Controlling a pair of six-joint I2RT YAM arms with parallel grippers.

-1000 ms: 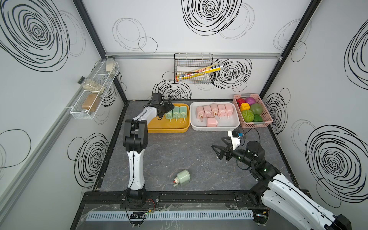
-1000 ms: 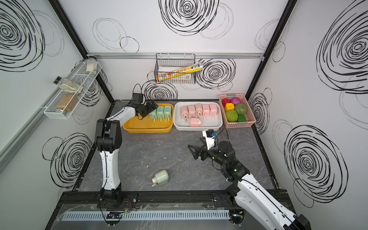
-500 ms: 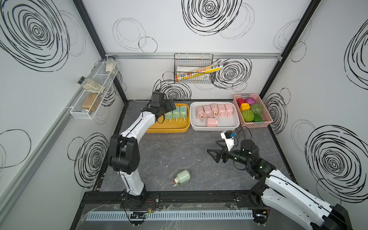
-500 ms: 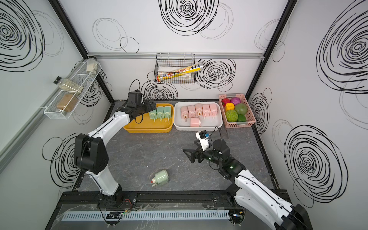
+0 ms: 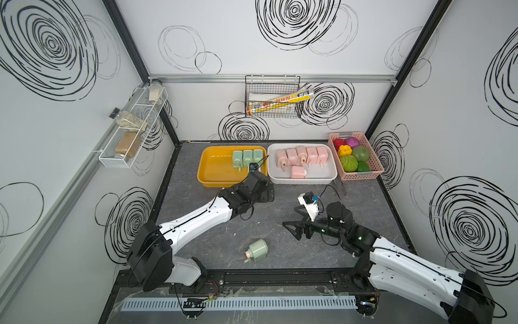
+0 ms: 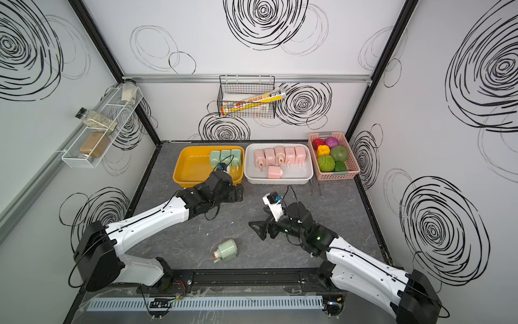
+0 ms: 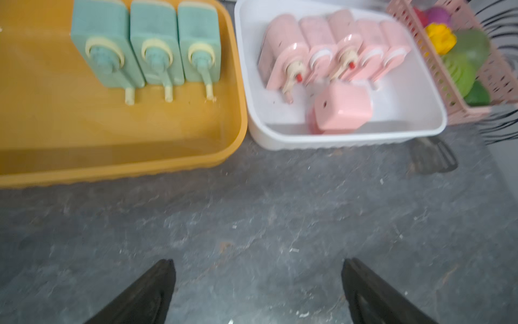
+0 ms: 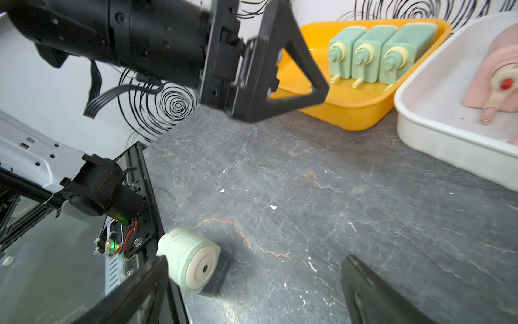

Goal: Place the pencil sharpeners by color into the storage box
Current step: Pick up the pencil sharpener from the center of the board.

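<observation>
One green sharpener [image 5: 256, 250] lies near front rail [image 5: 280, 279]; left tool [image 7: 258, 262], right tool [image 8: 255, 260] wide.

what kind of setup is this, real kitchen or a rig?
Most likely a lab robot cell, not a kitchen: swirl-printed wall panels box in the table; the left arm and right arm sit on a front rail; a yellow tray, white tray and toy-produce basket are staged at the back.
</observation>
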